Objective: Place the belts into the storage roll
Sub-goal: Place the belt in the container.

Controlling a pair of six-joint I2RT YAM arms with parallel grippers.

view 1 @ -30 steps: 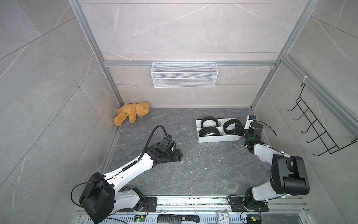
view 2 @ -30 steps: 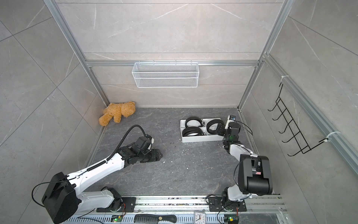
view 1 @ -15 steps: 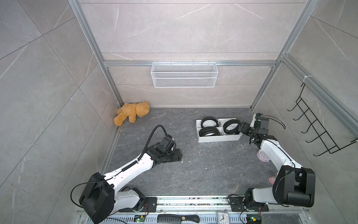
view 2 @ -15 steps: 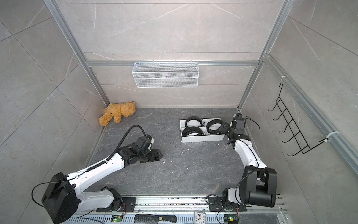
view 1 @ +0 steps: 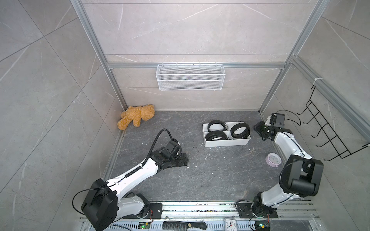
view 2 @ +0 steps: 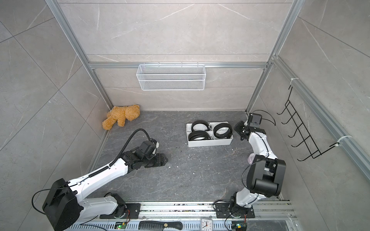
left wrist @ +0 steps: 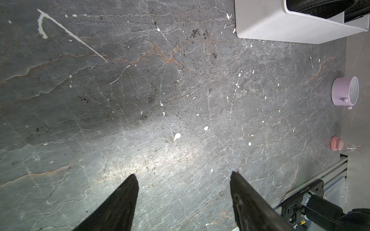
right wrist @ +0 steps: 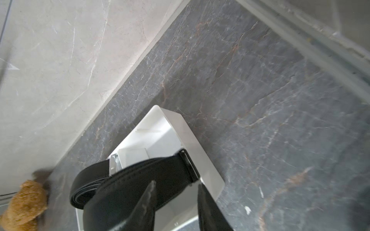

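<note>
The storage roll [view 1: 226, 142] [view 2: 210, 143] is a shallow white tray with dividers, lying right of centre on the dark floor. Three coiled black belts lie in its compartments: one at the back left [view 1: 215, 125], one at the front left [view 1: 217, 136], one on the right [view 1: 240, 131] [right wrist: 140, 176]. My right gripper [view 1: 258, 129] [right wrist: 176, 184] hangs just off the tray's right end, jaws a little apart, holding nothing. My left gripper [view 1: 183, 160] [left wrist: 184, 174] rests low over bare floor, well left of the tray, open and empty.
A teddy bear [view 1: 137, 118] lies in the back left corner. A wire basket [view 1: 190, 77] hangs on the back wall and a black hook rack [view 1: 328, 132] on the right wall. A pink alarm clock [view 1: 272, 159] sits beside the right arm.
My right gripper has drawn back from the tray's right end toward the right wall and its jaws have narrowed. The left arm has not moved.
</note>
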